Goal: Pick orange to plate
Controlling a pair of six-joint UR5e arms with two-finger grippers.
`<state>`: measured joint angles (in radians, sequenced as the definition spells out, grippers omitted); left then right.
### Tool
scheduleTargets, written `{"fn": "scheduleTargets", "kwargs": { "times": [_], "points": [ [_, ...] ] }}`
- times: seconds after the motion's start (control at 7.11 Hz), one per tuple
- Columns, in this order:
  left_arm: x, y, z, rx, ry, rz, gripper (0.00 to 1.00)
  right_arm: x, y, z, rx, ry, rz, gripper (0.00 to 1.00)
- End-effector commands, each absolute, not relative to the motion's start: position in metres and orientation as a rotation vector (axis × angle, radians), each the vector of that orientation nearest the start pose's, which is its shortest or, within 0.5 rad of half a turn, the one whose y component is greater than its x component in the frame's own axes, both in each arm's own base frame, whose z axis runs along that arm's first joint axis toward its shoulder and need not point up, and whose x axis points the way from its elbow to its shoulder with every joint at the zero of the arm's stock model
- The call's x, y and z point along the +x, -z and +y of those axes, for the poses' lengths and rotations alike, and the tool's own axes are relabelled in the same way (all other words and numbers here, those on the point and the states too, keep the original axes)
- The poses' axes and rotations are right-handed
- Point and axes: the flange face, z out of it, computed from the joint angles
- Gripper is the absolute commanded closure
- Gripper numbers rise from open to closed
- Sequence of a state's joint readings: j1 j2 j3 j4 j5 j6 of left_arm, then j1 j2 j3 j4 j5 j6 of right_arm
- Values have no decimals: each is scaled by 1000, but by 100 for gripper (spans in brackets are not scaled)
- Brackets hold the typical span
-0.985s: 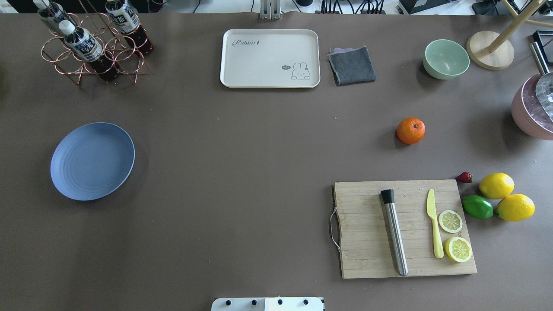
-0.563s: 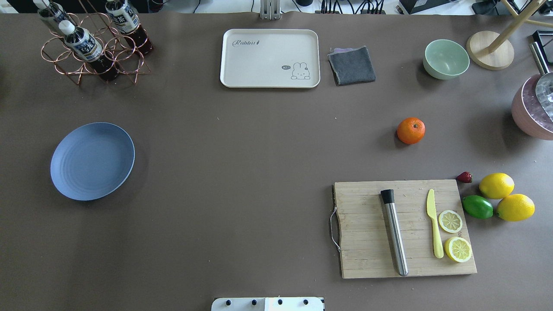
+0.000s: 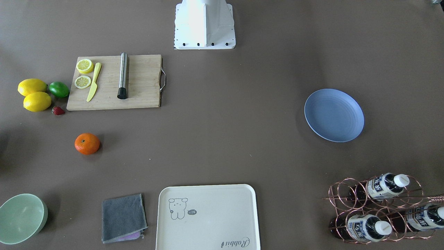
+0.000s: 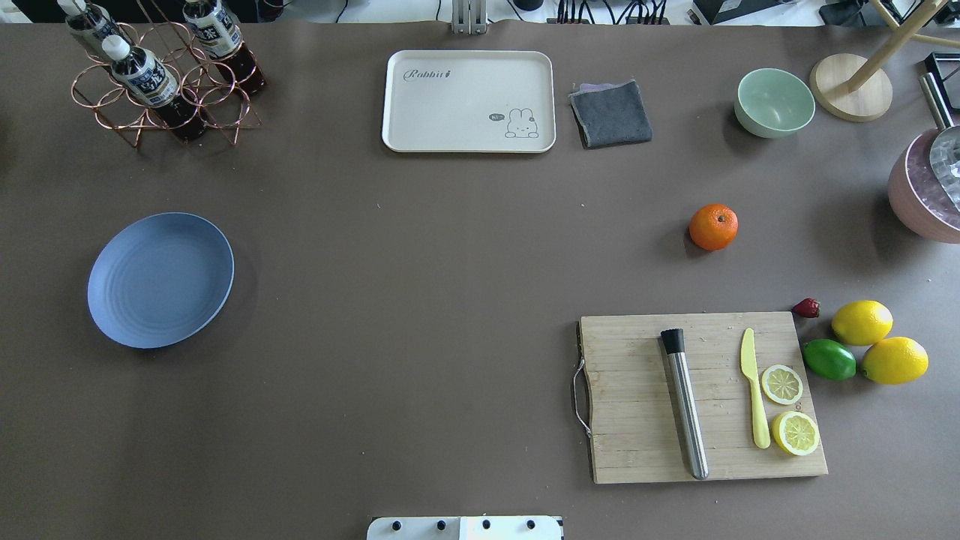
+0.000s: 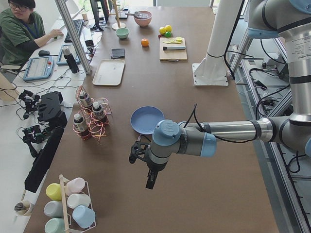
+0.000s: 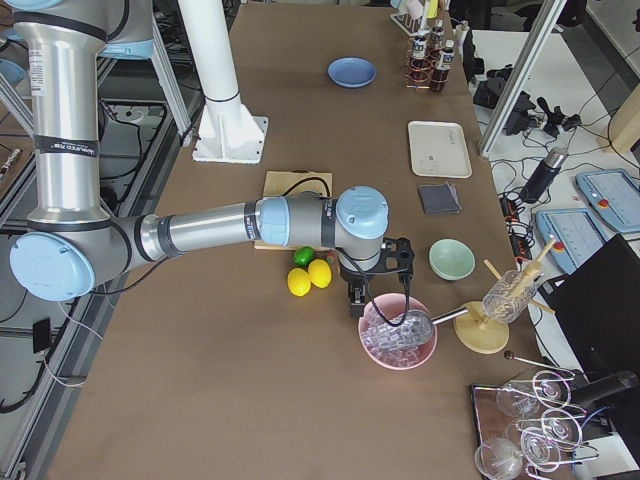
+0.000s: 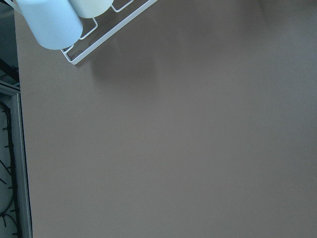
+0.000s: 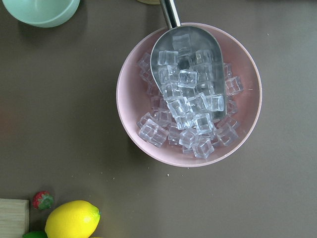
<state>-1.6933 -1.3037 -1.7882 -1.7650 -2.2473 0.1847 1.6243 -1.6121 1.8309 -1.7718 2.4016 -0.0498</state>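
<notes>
The reach is not yet begun: the orange (image 4: 713,226) lies untouched, well apart from the plate (image 4: 160,280). The right hand (image 6: 372,290) must be brought over it; its jaws are wide open.

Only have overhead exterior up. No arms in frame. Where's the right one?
Observer: Right gripper hangs by the pink bowl at your right edge, out of frame. It's wide open.
Operator: What's in the bowl?
Observer: Ice cubes, with a metal scoop lying in them.
Operator: Left arm?
Observer: Left gripper hangs over bare table beyond the plate, toward the end with the mug rack.
</notes>
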Motion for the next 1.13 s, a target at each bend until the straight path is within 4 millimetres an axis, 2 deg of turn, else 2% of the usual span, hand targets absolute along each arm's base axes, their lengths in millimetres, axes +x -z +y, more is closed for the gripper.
{"fn": "scheduleTargets", "kwargs": {
  "times": [0.0,0.56,0.99],
  "points": [
    [-117,-654,-379,243,-113,654,2,85,-567,-462,61,4,-826,0],
    [-120,-642,-386,283,-117,644,2,84,-566,-463,60,4,-836,0],
    [-121,-647,-378,269,-110,641,2,84,-564,-464,63,5,-837,0]
  ]
}}
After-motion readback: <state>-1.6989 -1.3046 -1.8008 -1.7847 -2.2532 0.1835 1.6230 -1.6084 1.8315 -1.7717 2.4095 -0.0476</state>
